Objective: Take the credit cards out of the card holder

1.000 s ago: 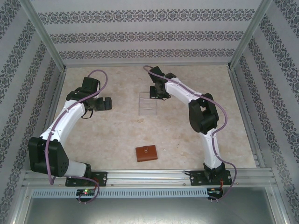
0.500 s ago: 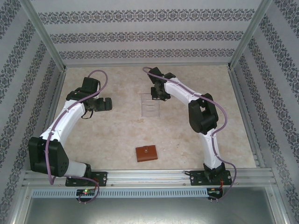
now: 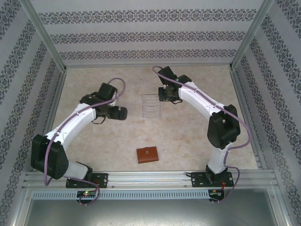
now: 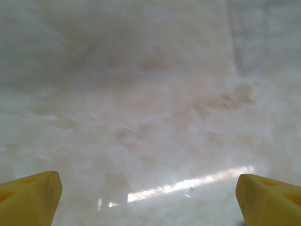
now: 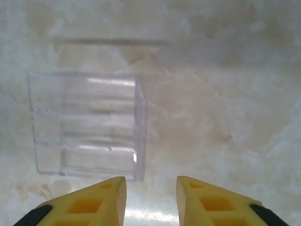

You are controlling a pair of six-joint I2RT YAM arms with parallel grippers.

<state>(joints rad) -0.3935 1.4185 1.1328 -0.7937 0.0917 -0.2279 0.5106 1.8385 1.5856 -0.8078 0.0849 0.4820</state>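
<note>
The card holder (image 3: 147, 154), a small brown wallet, lies folded shut with its snap tab on top, near the front middle of the table. The credit cards are hidden. My left gripper (image 3: 123, 113) hovers left of centre, well behind the wallet. In the left wrist view its yellow fingertips (image 4: 30, 195) stand far apart over bare table, so this gripper (image 4: 148, 200) is open and holds nothing. My right gripper (image 3: 162, 95) is at the right edge of the clear rack. In its own view this gripper (image 5: 151, 197) is partly open, with only bare table in the gap.
A clear acrylic tiered rack (image 3: 151, 105) stands at the table's middle back, and in the right wrist view that rack (image 5: 87, 125) lies ahead and to the left of the fingers. Patterned walls and metal posts (image 3: 44, 40) close in the table on three sides.
My right gripper opened and drew a little to the right, off the rack, its elbow swinging right. My left arm reached right and nearer, toward the table's middle.
</note>
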